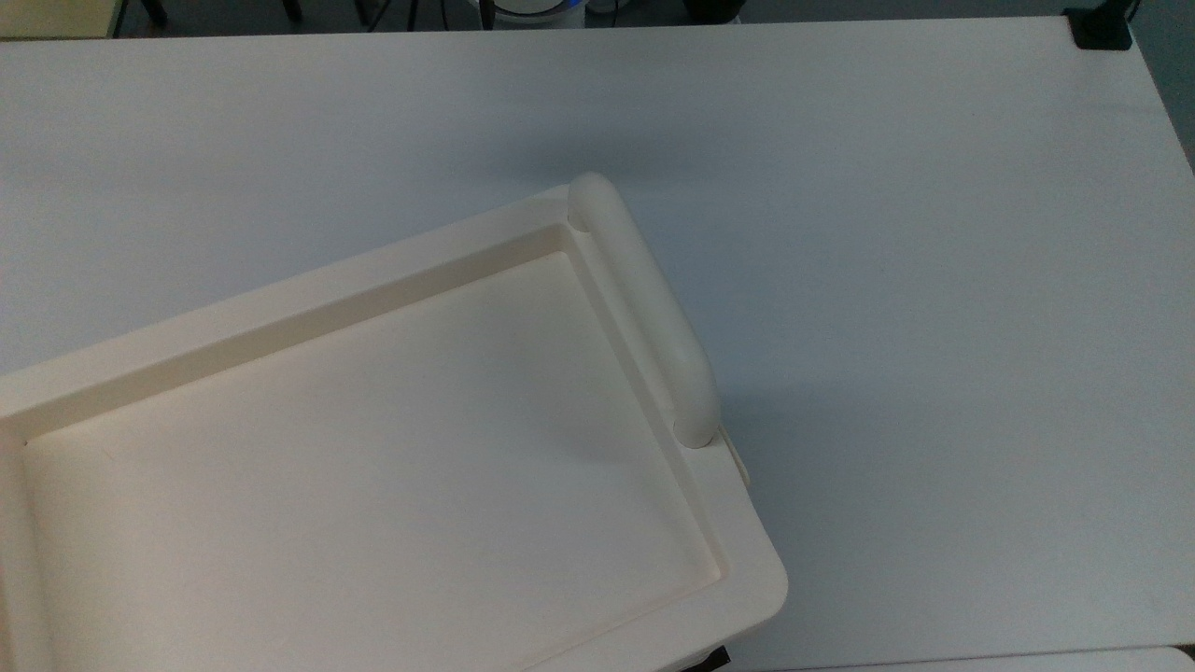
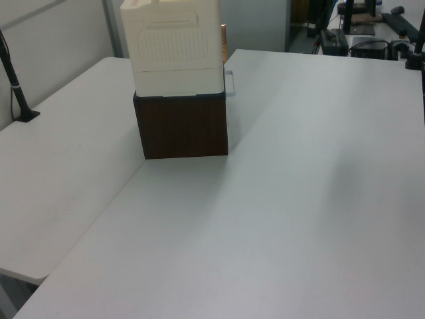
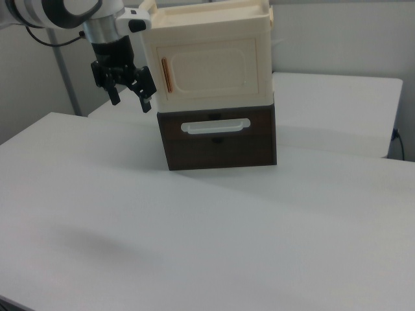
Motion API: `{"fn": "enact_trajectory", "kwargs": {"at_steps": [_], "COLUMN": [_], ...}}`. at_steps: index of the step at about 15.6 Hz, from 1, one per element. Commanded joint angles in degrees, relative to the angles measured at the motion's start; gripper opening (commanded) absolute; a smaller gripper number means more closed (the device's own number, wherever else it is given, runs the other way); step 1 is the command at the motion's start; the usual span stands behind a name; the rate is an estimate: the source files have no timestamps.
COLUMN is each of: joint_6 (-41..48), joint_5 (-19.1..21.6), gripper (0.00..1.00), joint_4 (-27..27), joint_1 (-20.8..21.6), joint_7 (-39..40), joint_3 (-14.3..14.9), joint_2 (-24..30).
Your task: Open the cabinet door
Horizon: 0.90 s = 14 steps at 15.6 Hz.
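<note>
The cream-white cabinet [image 3: 211, 48] stands on a dark brown drawer box [image 3: 220, 139]. Its cabinet door [image 3: 214, 68] faces the right view, shut flush, with a thin copper handle [image 3: 164, 75] upright along the door's left edge. My gripper [image 3: 130, 92] hangs just beyond the cabinet on the right view's left, level with the door handle, open with nothing between its black fingers [image 3: 145, 91]. The top view looks down on the cabinet's recessed top [image 1: 373, 448] and rounded bar [image 1: 644, 308]. In the left view the cabinet [image 2: 176, 46] shows its side, the copper handle [image 2: 223, 40] at its right edge.
The drawer box carries a white handle [image 3: 214, 126]. White tables [image 3: 194, 240] stretch wide in front of the stack. A black clamp [image 1: 1100, 28] sits at the top view's far right corner, and a black post [image 2: 16, 86] rises at the left view's left.
</note>
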<state>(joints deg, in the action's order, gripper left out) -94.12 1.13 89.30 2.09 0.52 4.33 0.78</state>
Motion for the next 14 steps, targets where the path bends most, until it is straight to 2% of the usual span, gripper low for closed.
{"fn": "enact_trajectory", "kwargs": {"at_steps": [1,4,8,11,14], "joint_6": [-0.7,-1.2,-1.3,-1.4,-2.5], "joint_5": [-0.4,-0.2,0.5,6.5,6.7], "gripper": [1.00,1.00,1.00,1.00,1.00], "joint_4": [1.0,1.1,0.5,0.3,0.2], "joint_1": [0.5,0.1,-1.6,-2.9,-3.0], "joint_7": [0.9,3.5,14.6,15.6,16.3], "joint_3": [0.3,0.3,0.3,0.6,0.6], "joint_2": [0.5,0.3,0.1,0.1,0.0]}}
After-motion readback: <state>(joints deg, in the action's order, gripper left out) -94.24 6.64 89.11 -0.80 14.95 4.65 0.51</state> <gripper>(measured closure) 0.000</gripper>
